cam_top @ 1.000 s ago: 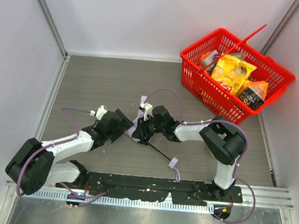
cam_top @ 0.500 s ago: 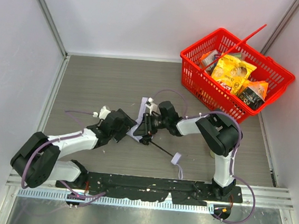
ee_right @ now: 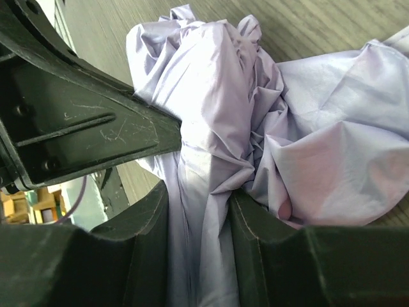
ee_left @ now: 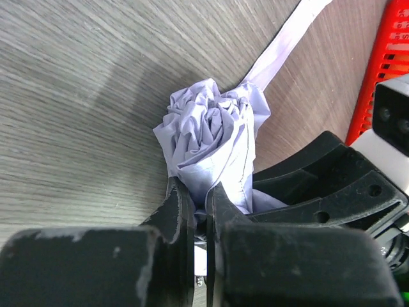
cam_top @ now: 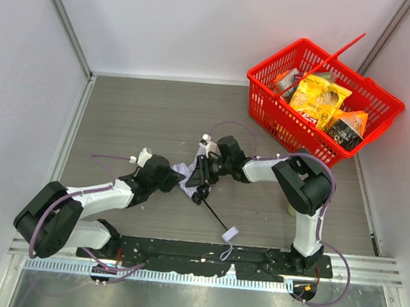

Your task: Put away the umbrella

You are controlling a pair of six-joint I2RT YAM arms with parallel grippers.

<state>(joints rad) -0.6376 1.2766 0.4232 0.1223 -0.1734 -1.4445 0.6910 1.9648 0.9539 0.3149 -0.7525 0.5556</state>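
- The umbrella (cam_top: 185, 175) lies on the table (cam_top: 136, 118) in the near middle of the scene, between the two arms and well apart from the basket.
- Its pale lavender fabric (ee_left: 214, 131) is crumpled into a tight bunch. A flat pale strap (ee_left: 287, 38) trails away from it across the wood.
- The thin black shaft (cam_top: 214, 214) runs from the bunch toward the near right and ends at the small pale handle (cam_top: 230, 234), which lies close to the arms' base rail.
- The left gripper (ee_left: 198, 198) is clenched on a fold of the fabric, its fingers almost meeting.
- The right gripper (ee_right: 198, 256) grasps the fabric from the other side, and cloth fills the gap between its fingers.
- The red basket (cam_top: 267, 112) stands in the far right corner with its handle (cam_top: 340, 49) raised.
- The basket holds a yellow snack bag (cam_top: 319, 98), a dark packet (cam_top: 349, 127) and at least one more packet (cam_top: 286, 80) at its far left.
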